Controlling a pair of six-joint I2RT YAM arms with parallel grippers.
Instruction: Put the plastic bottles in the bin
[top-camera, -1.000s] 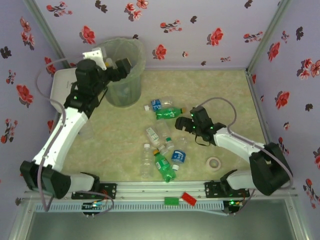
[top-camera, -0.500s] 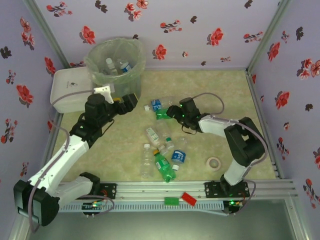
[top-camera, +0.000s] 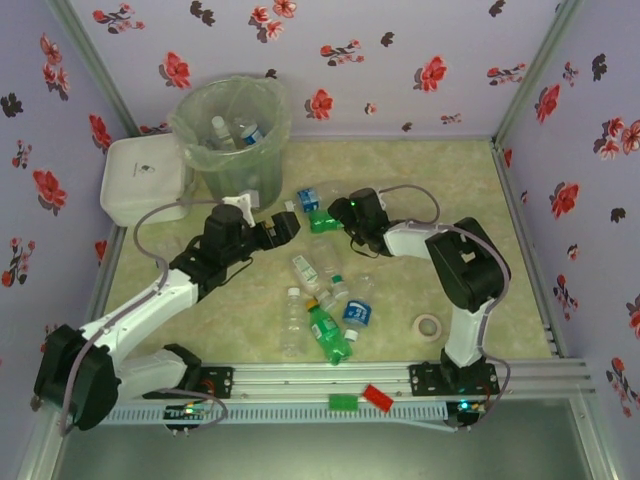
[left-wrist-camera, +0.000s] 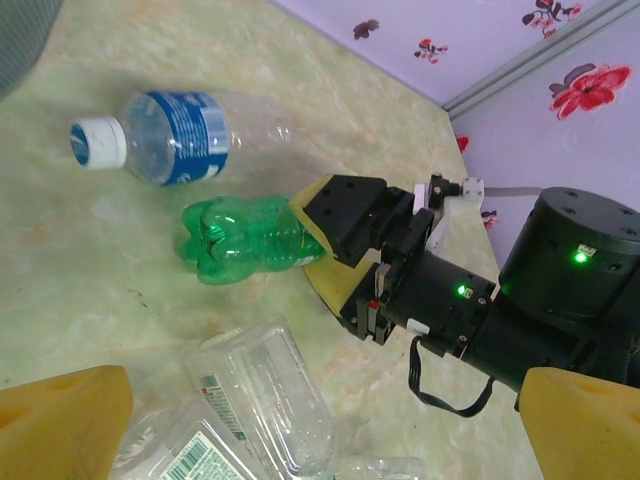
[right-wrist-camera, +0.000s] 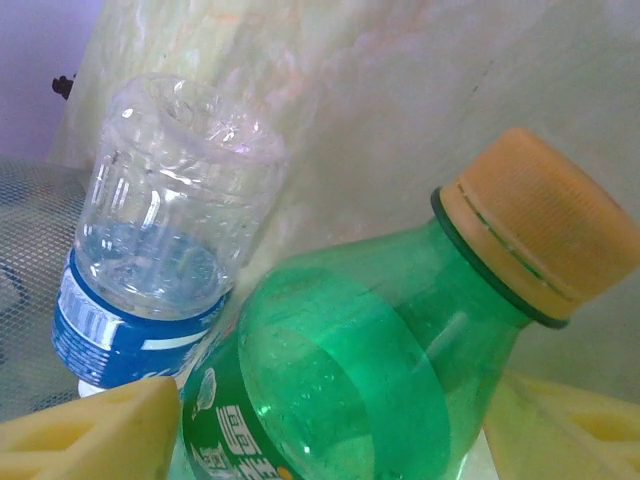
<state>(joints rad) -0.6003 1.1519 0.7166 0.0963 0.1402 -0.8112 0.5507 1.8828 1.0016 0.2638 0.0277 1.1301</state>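
Note:
A green bottle (top-camera: 324, 225) with an orange cap (right-wrist-camera: 545, 225) lies on the table right of the bin (top-camera: 190, 125). My right gripper (top-camera: 340, 216) is closing on it, one yellow finger (right-wrist-camera: 100, 435) on each side of its body (right-wrist-camera: 350, 380). A clear bottle with a blue label (top-camera: 310, 207) lies beside it, apart from the fingers. My left gripper (top-camera: 285, 226) hovers open just left of these, its fingers (left-wrist-camera: 60, 420) wide over clear bottles (left-wrist-camera: 265, 400). Several more bottles (top-camera: 320, 300) lie in a cluster at mid-table. Two bottles (top-camera: 235, 130) rest inside the bin.
A white lidded box (top-camera: 140, 180) stands left of the bin. A tape roll (top-camera: 430, 326) lies at the front right. Small red (top-camera: 377, 396) and green (top-camera: 343, 402) blocks sit on the front rail. Flowered walls close in the table's sides and back.
My left arm has swung from the bin down to hover above the table beside the green bottle. My right gripper moved left onto the green bottle and is closing on it.

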